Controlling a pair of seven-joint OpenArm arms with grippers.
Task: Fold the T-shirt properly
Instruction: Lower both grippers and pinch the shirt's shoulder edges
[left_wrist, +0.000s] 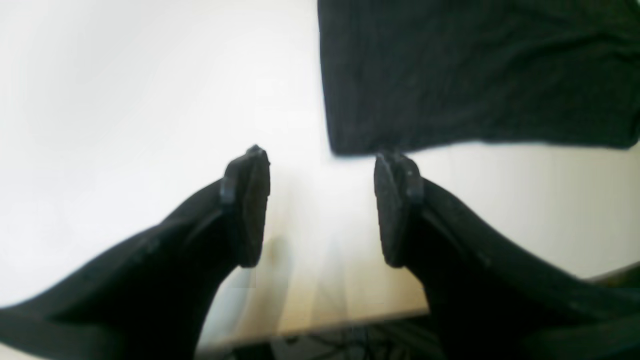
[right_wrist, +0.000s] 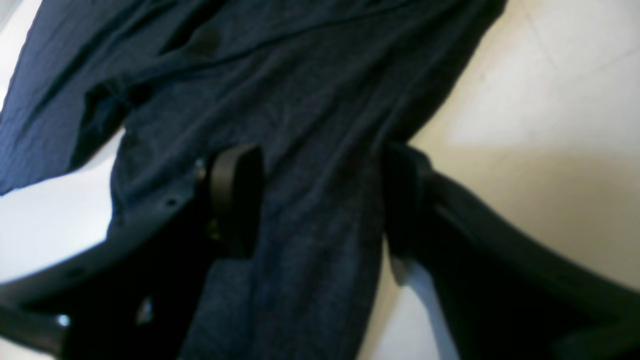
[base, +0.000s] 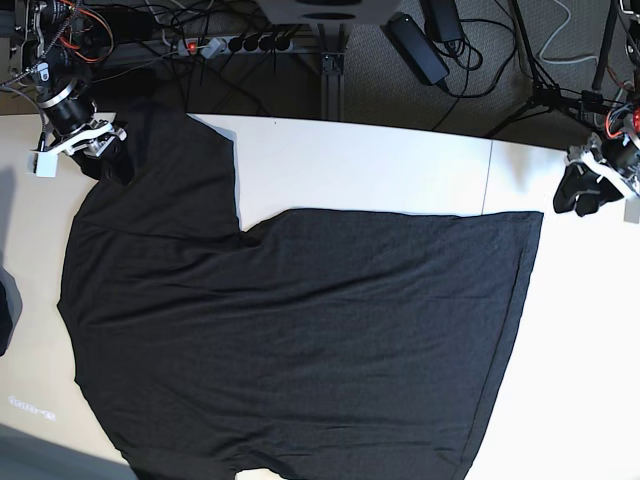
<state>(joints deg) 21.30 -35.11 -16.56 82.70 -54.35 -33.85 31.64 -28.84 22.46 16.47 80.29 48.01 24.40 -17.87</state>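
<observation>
one black t-shirt (base: 300, 340), plain side up, spread flat across the white worktop (base: 400, 170), one sleeve reaching the far corner. judged light, limp and non-slippery: it will sag and crease when lifted, so best taken at hem corners or the sleeve edge. two grippers: right gripper (right_wrist: 320, 200) fingers apart, straddling sleeve fabric without pinching it; left gripper (left_wrist: 322, 205) fingers apart and empty, just short of a hem corner. one power strip (base: 240, 44) on the floor beyond.
</observation>
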